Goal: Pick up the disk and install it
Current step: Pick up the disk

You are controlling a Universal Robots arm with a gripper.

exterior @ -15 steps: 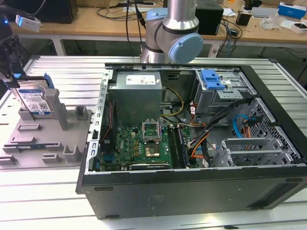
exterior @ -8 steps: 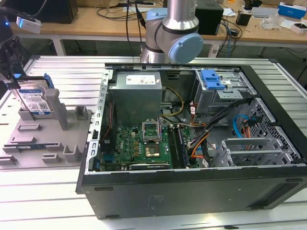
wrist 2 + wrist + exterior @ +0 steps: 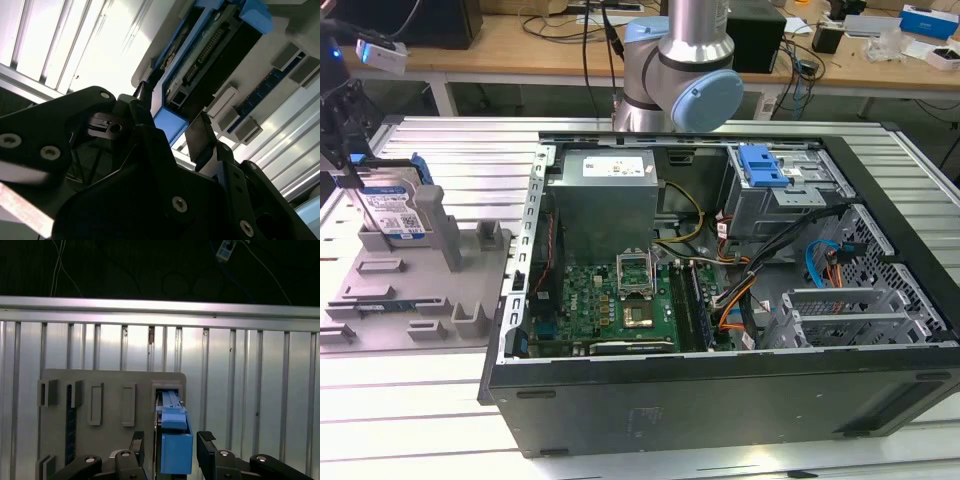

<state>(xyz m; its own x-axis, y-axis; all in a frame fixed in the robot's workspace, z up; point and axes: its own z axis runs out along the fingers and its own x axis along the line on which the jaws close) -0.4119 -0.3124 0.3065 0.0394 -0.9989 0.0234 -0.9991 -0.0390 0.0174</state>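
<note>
The disk [image 3: 394,206], a silver drive with a white-and-blue label in a blue carrier, stands on edge in a slot of the grey holder [image 3: 420,275] at the exterior view's far left. My gripper [image 3: 348,170] hangs right over it. In the first wrist view the disk's blue carrier [image 3: 176,447] sits between the two black fingers [image 3: 138,446], with a thin gap on each side. The second wrist view has the disk's connector edge [image 3: 200,65] just beyond my gripper [image 3: 172,115]. The jaws are open and straddle the disk.
An open computer case [image 3: 510,330] lies flat in the middle, with a motherboard [image 3: 610,300], a power supply [image 3: 605,195] and a drive cage with a blue latch [image 3: 763,166]. The arm's base [image 3: 680,70] stands behind it. Ribbed aluminium table [image 3: 240,390] surrounds the holder.
</note>
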